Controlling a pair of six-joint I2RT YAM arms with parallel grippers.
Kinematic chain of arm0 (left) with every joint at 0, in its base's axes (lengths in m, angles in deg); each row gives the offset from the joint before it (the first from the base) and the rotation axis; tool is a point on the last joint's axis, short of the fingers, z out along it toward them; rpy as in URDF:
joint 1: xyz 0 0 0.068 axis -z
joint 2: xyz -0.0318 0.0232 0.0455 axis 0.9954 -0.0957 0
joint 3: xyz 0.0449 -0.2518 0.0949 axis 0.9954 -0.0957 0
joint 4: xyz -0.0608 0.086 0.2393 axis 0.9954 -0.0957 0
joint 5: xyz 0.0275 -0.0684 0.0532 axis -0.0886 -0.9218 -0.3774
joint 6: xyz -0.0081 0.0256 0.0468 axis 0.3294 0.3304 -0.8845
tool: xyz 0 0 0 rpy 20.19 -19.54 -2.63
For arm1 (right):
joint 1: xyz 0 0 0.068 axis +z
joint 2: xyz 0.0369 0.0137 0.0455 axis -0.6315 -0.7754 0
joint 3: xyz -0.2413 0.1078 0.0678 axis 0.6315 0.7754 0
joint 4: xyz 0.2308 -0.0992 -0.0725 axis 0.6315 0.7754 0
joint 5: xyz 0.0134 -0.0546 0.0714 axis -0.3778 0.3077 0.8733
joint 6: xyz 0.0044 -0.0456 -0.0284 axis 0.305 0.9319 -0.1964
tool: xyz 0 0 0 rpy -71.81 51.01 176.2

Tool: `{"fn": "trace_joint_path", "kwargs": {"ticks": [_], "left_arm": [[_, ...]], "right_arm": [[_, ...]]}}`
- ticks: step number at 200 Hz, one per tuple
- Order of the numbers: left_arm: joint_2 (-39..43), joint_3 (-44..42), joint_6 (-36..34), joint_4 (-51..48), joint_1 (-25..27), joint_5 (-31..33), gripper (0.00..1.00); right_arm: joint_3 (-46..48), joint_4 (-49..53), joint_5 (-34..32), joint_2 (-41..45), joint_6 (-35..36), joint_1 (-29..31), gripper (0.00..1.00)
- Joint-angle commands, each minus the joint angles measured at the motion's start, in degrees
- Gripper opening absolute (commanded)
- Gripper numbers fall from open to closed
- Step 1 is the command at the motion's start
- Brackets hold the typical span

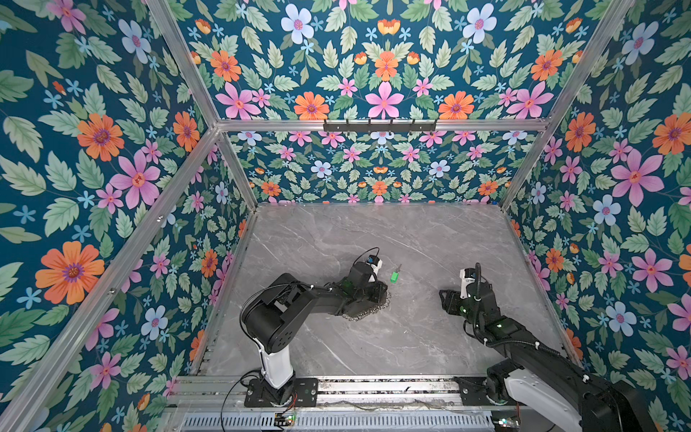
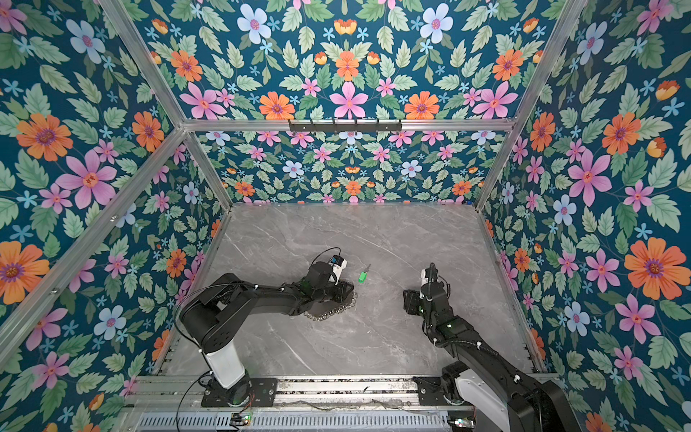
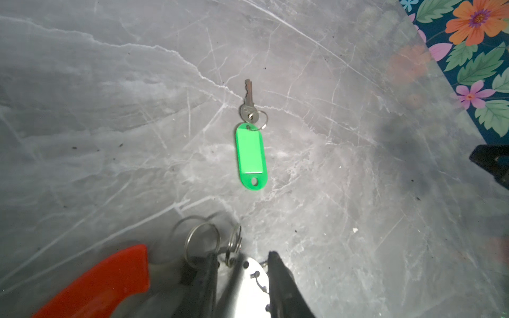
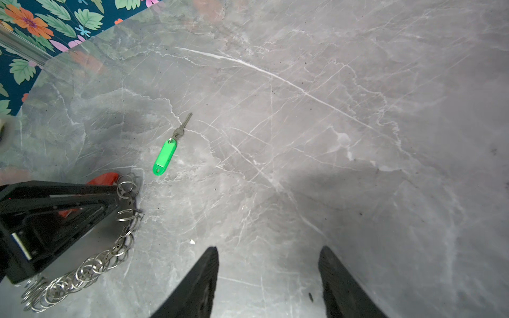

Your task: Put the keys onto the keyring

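The left gripper (image 3: 241, 256) is closing on the keyring's rim, likely to steady it, while the right gripper (image 4: 269, 249) hangs spread and empty, free to fetch the keys (image 4: 164, 157)

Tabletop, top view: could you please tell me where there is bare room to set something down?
Free: the marble between the green-tagged key and the right gripper, and the far half up to the back wall. Crowded: around the left gripper, where the keyring lies near the key.
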Motion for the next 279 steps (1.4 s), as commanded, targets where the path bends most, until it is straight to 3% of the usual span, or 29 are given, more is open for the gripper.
{"fn": "trace_joint_path", "kwargs": {"ticks": [1, 126, 145, 168, 241, 279], "left_arm": [[-0.01, -0.05, -0.88, 0.42, 0.07, 0.01, 0.3], [-1.74, 0.41, -2.29, 0.94, 0.0, -0.15, 0.23], [-1.65, 0.71, -3.29, 0.57, 0.09, -0.46, 0.17], [-1.32, 0.99, -4.99, 0.13, 0.42, -0.35, 0.0], [3.21, 1.87, -9.91, -4.97, 1.0, 2.29, 0.0], [10.6, -2.79, -18.09, -1.79, 1.14, 0.49, 0.0]], "right_arm": [[-0.36, -2.18, 0.36, -0.94, -0.03, 0.06, 0.59], [-0.91, -2.36, 0.89, -2.25, -0.02, 0.06, 0.59], [-0.93, -2.54, 1.08, -2.53, -0.03, 0.05, 0.59], [-1.02, -2.69, 1.34, -3.01, 0.0, 0.05, 0.59], [-1.11, -2.82, 1.67, -3.28, 0.0, 0.06, 0.59], [-0.76, -1.6, 1.38, -1.68, -0.13, 0.06, 0.58]]}}
